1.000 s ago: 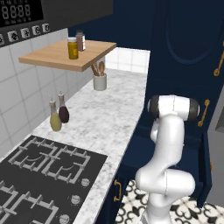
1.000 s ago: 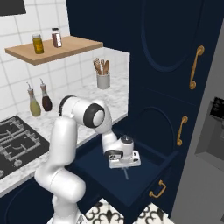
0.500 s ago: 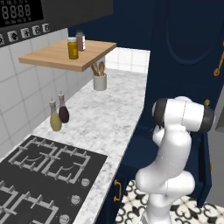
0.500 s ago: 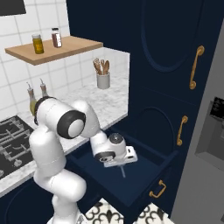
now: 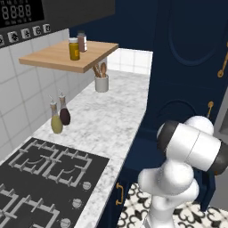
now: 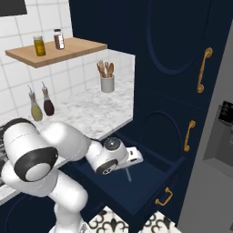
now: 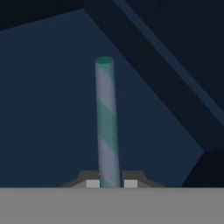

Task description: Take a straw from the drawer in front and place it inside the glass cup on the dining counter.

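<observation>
A straw (image 7: 107, 122) with teal and pale grey stripes stands between my two fingertips (image 7: 92, 183) in the hand view, and my gripper (image 7: 111, 184) is shut on its lower end. From the right base view my gripper (image 6: 128, 166) hovers over the open navy drawer (image 6: 146, 196), with the thin straw (image 6: 129, 175) hanging down from it into the drawer space. The straw's far end is free and touches nothing. The glass cup and the dining counter are out of view.
The drawer has a gold handle (image 6: 164, 198) on its front. Tall navy cabinet doors (image 6: 173, 68) rise behind it. The marble worktop (image 5: 107, 120) to the left carries a utensil holder (image 5: 101, 83), two bottles (image 5: 60, 116) and a black hob (image 5: 40, 178), under a wooden shelf (image 5: 67, 55).
The arm's shoulder and elbow have swung round toward the left and lower, while the hand with the straw stays over the open drawer, only turning and shifting slightly.
</observation>
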Robot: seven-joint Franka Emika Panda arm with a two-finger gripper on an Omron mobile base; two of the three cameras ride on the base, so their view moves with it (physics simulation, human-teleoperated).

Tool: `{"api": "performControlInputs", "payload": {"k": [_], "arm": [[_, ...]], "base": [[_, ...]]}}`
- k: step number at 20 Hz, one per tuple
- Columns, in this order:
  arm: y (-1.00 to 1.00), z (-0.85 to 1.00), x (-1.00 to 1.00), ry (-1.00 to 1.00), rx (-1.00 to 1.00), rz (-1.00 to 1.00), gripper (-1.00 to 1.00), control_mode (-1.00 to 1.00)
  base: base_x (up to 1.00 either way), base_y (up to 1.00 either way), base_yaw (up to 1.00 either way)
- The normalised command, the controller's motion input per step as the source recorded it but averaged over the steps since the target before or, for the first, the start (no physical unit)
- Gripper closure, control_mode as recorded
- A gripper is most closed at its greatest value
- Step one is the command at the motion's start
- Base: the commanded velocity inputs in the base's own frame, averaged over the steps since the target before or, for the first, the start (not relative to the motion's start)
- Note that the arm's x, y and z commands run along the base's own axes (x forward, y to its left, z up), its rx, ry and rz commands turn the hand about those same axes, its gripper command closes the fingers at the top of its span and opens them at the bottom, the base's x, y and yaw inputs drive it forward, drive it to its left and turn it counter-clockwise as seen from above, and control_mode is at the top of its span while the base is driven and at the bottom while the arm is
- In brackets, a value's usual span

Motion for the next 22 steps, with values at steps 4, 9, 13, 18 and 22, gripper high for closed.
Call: {"api": "performControlInputs", "payload": {"k": [4,9,13,18,22], "arm": [[0.00,1.00,-0.02,0.17,0.00,0.00,1.00,-1.00],[0.00,1.00,-0.14,0.18,0.02,0.00,1.00,-1.00],[0.01,1.00,-0.18,0.14,0.03,0.00,1.00,-1.00],[0.07,0.77,-0.38,0.01,0.01,0.01,1.00,-1.00],[0.09,0.70,-0.57,-0.07,0.00,0.05,1.00,-1.00]], "base": [[0.00,0.00,0.00],[0.00,0.00,0.00],[0.00,0.00,0.00],[0.00,0.00,0.00],[0.00,0.00,0.00]]}}
